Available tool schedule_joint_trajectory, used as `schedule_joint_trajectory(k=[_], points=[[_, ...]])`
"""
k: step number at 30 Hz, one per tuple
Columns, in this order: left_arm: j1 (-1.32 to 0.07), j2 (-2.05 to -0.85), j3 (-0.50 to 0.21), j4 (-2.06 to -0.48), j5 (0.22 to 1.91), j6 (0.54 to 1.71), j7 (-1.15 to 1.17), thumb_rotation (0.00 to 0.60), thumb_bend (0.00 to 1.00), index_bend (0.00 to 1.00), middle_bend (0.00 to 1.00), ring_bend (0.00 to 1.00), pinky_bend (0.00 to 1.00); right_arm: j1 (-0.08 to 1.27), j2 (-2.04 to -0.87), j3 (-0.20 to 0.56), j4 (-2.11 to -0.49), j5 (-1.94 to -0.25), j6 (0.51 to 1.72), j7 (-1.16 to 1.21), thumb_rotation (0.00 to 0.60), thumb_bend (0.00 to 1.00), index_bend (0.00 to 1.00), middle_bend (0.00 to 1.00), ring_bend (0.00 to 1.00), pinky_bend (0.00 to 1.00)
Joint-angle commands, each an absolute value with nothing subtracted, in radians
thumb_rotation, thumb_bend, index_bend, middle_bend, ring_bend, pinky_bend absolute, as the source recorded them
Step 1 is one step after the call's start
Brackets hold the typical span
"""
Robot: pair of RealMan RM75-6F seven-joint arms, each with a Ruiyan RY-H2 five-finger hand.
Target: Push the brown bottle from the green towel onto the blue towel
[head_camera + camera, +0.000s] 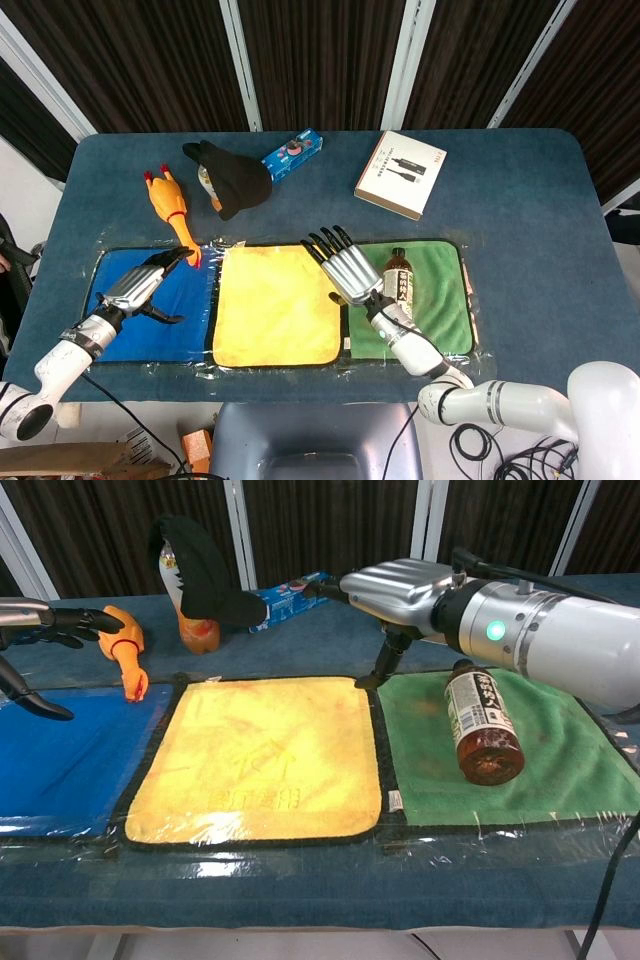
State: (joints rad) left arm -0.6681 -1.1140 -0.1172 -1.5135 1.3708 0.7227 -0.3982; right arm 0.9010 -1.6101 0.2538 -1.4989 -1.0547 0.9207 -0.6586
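Observation:
The brown bottle (399, 277) (482, 726) lies on its side on the green towel (445, 310) (560, 770). My right hand (345, 263) (395, 590) hovers flat and open over the seam between the yellow towel (275, 305) (265, 760) and the green one, just left of the bottle and not touching it. My left hand (145, 285) (45, 620) hangs open above the blue towel (150, 330) (60, 765), holding nothing.
An orange rubber chicken (170, 210) (125, 655) lies behind the blue towel. A drink bottle with a black cap draped over it, a blue packet (292, 153) (290, 595) and a white box (401, 173) sit toward the table's far side.

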Motion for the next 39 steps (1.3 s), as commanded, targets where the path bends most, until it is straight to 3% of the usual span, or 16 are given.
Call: schedule_joint_trajectory(k=[1, 7, 10, 13, 15, 18, 25, 29, 39], points=[[-0.656, -1.091, -0.107, -1.547, 1.377, 0.744, -0.385, 0.600, 0.04, 0.00, 0.00, 0.00, 0.08, 0.907, -1.606, 0.245, -1.518, -1.038, 0.933, -0.677, 0.600, 0.12, 0.00, 0.08, 0.00, 0.07], [-0.573, -0.998, -0.054, -1.637, 1.457, 0.875, -0.340, 0.600, 0.04, 0.00, 0.00, 0.00, 0.08, 0.824, -1.488, 0.172, -1.620, -1.128, 1.015, -0.632, 0.600, 0.12, 0.00, 0.08, 0.00, 0.07], [-0.460, -0.944, 0.005, -1.664, 1.542, 1.048, -0.307, 0.600, 0.04, 0.00, 0.00, 0.00, 0.08, 0.725, -1.360, 0.095, -1.666, -1.239, 1.102, -0.554, 0.600, 0.12, 0.01, 0.08, 0.00, 0.09], [-0.308, -0.965, 0.077, -1.573, 1.644, 1.282, -0.326, 0.600, 0.04, 0.00, 0.00, 0.00, 0.08, 0.615, -1.230, 0.000, -1.638, -1.321, 1.168, -0.433, 0.600, 0.12, 0.02, 0.11, 0.02, 0.12], [-0.239, -1.001, 0.104, -1.501, 1.662, 1.370, -0.335, 0.600, 0.04, 0.00, 0.00, 0.00, 0.08, 0.570, -1.179, -0.035, -1.595, -1.325, 1.167, -0.352, 0.600, 0.14, 0.04, 0.12, 0.03, 0.14], [-0.166, -1.072, 0.123, -1.393, 1.666, 1.451, -0.328, 0.600, 0.04, 0.00, 0.00, 0.00, 0.08, 0.523, -1.167, -0.070, -1.471, -1.311, 1.118, -0.203, 0.600, 0.24, 0.08, 0.12, 0.04, 0.17], [-0.097, -1.214, 0.098, -1.221, 1.633, 1.526, -0.283, 0.600, 0.04, 0.00, 0.00, 0.00, 0.08, 0.503, -1.173, -0.067, -1.341, -1.376, 0.939, 0.458, 0.600, 0.29, 0.08, 0.12, 0.09, 0.29], [-0.103, -1.239, 0.096, -1.195, 1.631, 1.504, -0.287, 0.600, 0.04, 0.00, 0.00, 0.00, 0.08, 0.528, -1.173, -0.072, -1.287, -1.480, 0.895, 0.803, 0.600, 0.29, 0.08, 0.12, 0.10, 0.30], [-0.119, -1.248, 0.101, -1.200, 1.634, 1.454, -0.270, 0.600, 0.04, 0.00, 0.00, 0.00, 0.08, 0.644, -1.206, -0.106, -1.249, -1.630, 0.795, 1.364, 0.600, 0.29, 0.08, 0.12, 0.10, 0.29]])
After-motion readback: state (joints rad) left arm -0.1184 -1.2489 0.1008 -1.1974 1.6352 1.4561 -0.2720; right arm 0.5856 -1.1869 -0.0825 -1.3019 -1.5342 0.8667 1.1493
